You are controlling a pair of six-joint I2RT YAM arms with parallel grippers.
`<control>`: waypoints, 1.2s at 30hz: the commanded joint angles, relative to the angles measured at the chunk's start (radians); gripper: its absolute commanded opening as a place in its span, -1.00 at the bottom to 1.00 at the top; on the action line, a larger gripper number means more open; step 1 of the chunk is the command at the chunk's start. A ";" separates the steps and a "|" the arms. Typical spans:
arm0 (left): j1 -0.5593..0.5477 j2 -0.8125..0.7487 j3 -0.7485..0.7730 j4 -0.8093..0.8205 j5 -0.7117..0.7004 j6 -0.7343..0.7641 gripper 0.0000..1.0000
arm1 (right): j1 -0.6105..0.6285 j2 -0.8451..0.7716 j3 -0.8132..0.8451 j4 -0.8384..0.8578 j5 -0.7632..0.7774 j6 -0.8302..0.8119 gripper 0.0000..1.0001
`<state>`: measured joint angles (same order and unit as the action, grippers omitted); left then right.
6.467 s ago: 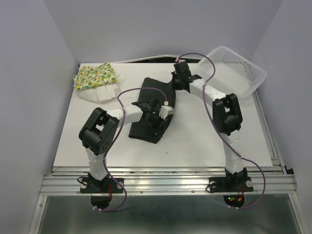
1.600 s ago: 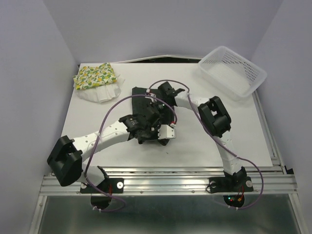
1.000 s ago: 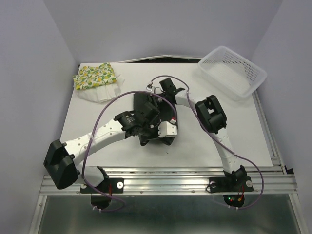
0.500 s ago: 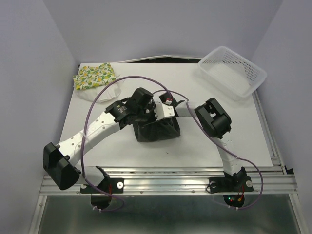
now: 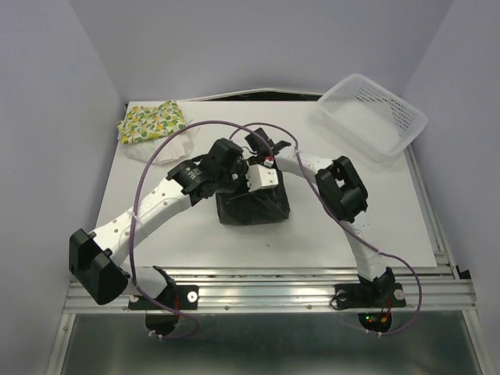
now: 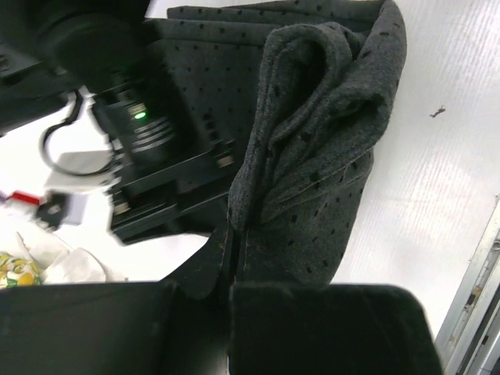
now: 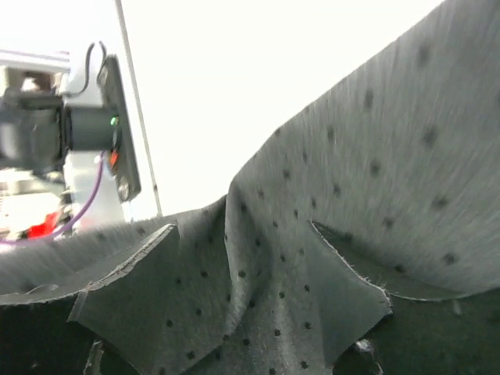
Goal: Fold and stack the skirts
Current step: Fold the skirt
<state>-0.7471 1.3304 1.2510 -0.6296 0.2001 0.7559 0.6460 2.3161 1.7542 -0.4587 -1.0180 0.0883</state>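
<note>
Top external view: the lemon skirt (image 5: 151,121) lies stacked on the white skirt (image 5: 160,150), far left of the basket (image 5: 406,117). Nearer it, the left gripper (image 6: 233,285) pinches and the open right gripper (image 5: 258,150) is over the half-folded black skirt (image 5: 254,207), not yet stacked.

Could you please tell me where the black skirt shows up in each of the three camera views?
Top external: the black skirt lies bunched at the middle of the table.
Left wrist: centre and upper right, in dotted folds.
Right wrist: it fills the lower and right part.
Shared landmark: the white table shows beside the cloth in all three views.
</note>
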 commanded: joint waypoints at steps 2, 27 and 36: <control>-0.021 -0.019 0.045 -0.021 0.065 -0.003 -1.00 | -0.045 0.055 0.224 -0.097 0.082 0.020 0.43; 0.002 0.110 0.117 0.090 -0.079 -0.038 -1.00 | -0.181 0.175 0.068 0.008 -0.025 0.016 -0.40; 0.018 0.219 0.045 0.250 -0.189 -0.033 -1.00 | -0.181 0.134 -0.004 0.011 -0.067 0.008 -0.53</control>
<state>-0.7380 1.5501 1.3132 -0.5228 0.0677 0.7219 0.4496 2.4706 1.7847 -0.4282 -1.1339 0.1398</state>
